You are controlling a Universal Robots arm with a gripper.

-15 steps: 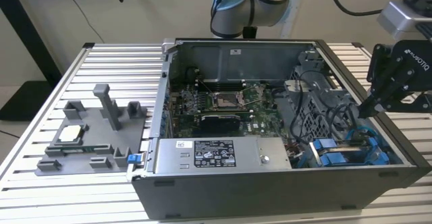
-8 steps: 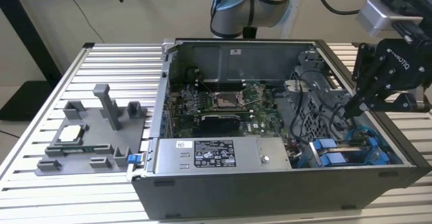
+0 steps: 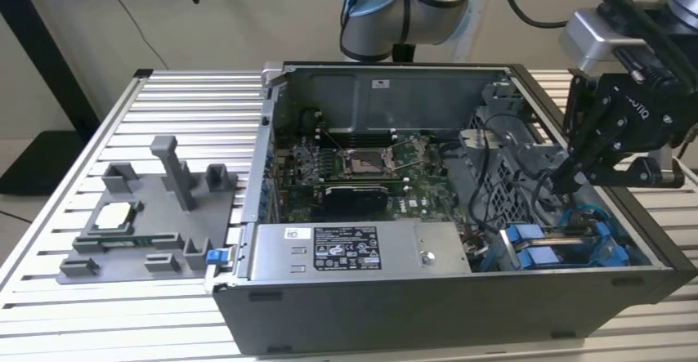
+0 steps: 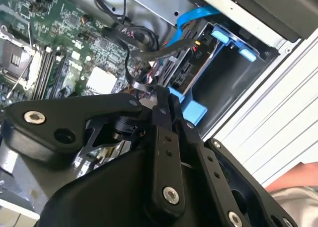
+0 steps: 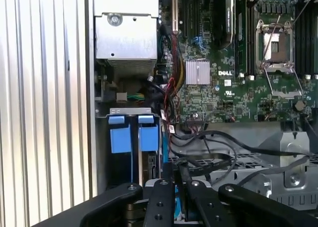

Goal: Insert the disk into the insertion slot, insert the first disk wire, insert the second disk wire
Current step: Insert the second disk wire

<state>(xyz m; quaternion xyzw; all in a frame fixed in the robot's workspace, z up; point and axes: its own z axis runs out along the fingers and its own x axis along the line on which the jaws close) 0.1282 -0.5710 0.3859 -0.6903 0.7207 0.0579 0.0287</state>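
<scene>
The gripper (image 3: 564, 184) is reaching down into the open computer case (image 3: 436, 313) in the right half of the exterior view, its black fingers pointing at the drive corner of the case. In both wrist views the fingers (image 4: 160, 137) are pressing together at their tips, leaving no gap. A black cable (image 4: 130, 68) is running right up to those tips, but I cannot tell whether it is being pinched.

The disk (image 4: 190, 67) is sitting inside the insertion slot (image 4: 228, 83), its dark connector edge facing the fingertips just beside it. Its blue carrier frame (image 4: 194, 110) is showing at the gripper's tip, and the blue tabs (image 5: 148, 137) are standing at the slot's mouth. In the exterior view those tabs (image 3: 540, 256) are lying at the lower right of the case, below the gripper. A blue data cable (image 4: 191, 19) is curving over the bay.

The grey power-supply box (image 3: 349, 248) is lying along the case's near edge, and the motherboard (image 3: 360, 174) with its open CPU socket (image 3: 364, 162) is filling the middle. The case is resting on a slatted aluminium table (image 3: 175, 92). A grey parts fixture (image 3: 153, 215) is standing on the table at the exterior view's left.
</scene>
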